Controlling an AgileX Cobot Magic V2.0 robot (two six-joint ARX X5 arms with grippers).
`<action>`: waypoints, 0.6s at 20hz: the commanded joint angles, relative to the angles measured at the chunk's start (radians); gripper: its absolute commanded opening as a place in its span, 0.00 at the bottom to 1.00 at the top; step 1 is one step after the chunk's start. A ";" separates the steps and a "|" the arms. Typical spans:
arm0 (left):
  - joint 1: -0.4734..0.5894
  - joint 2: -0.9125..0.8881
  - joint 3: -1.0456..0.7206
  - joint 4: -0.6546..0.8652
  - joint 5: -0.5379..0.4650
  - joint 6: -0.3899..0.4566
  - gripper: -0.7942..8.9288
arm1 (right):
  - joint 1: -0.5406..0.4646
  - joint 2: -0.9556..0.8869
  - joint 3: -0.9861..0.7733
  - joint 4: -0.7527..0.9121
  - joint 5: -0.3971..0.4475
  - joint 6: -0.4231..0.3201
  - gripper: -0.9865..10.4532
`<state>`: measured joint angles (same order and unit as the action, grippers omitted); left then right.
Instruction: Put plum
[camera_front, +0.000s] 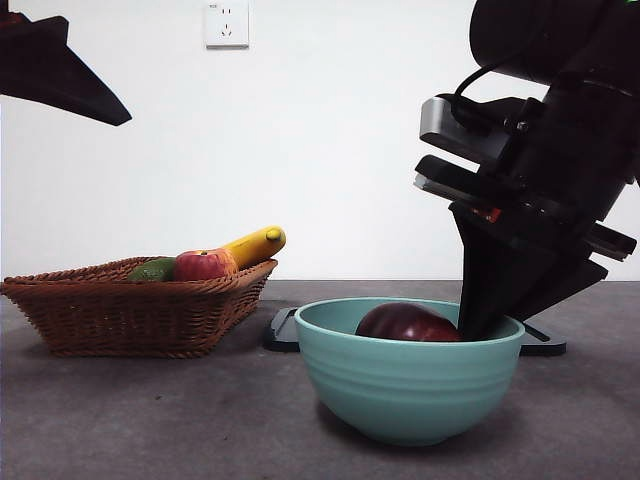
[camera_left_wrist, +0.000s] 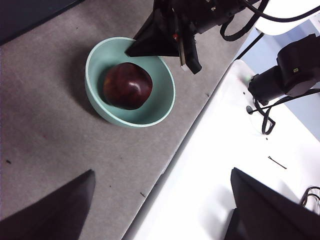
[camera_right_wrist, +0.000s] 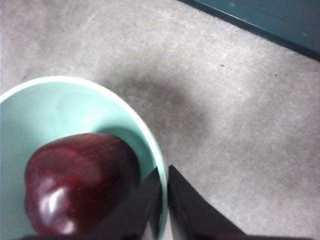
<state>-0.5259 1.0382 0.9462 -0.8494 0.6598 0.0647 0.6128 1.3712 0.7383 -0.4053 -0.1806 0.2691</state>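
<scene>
The plum (camera_front: 405, 322), dark maroon and glossy, lies inside the mint-green bowl (camera_front: 400, 385) at the table's front. It also shows in the left wrist view (camera_left_wrist: 127, 85) and the right wrist view (camera_right_wrist: 80, 185). My right gripper (camera_right_wrist: 164, 200) is shut on the bowl's rim (camera_right_wrist: 150, 145) beside the plum. In the front view it (camera_front: 482, 322) reaches down into the bowl's right side. My left gripper (camera_left_wrist: 163, 172) is open and empty, high above the table, and shows as a black tip (camera_front: 100, 105) at the top left.
A wicker basket (camera_front: 130, 300) at the left holds a red-yellow apple (camera_front: 200, 265), a banana (camera_front: 255, 245) and a green fruit (camera_front: 152, 270). A black base (camera_front: 280, 330) lies behind the bowl. A white surface (camera_left_wrist: 225, 175) borders the grey table.
</scene>
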 joint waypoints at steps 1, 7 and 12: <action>-0.006 0.003 0.010 0.007 0.007 0.002 0.53 | 0.006 0.005 0.042 0.008 -0.002 0.029 0.09; -0.006 0.003 0.010 0.008 0.007 0.002 0.53 | -0.060 0.018 0.196 -0.050 -0.002 0.023 0.09; -0.006 0.003 0.010 0.008 0.007 0.002 0.53 | -0.169 0.156 0.401 -0.112 -0.001 -0.047 0.09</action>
<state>-0.5259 1.0382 0.9459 -0.8482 0.6598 0.0647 0.4316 1.5215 1.1294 -0.5262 -0.1799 0.2428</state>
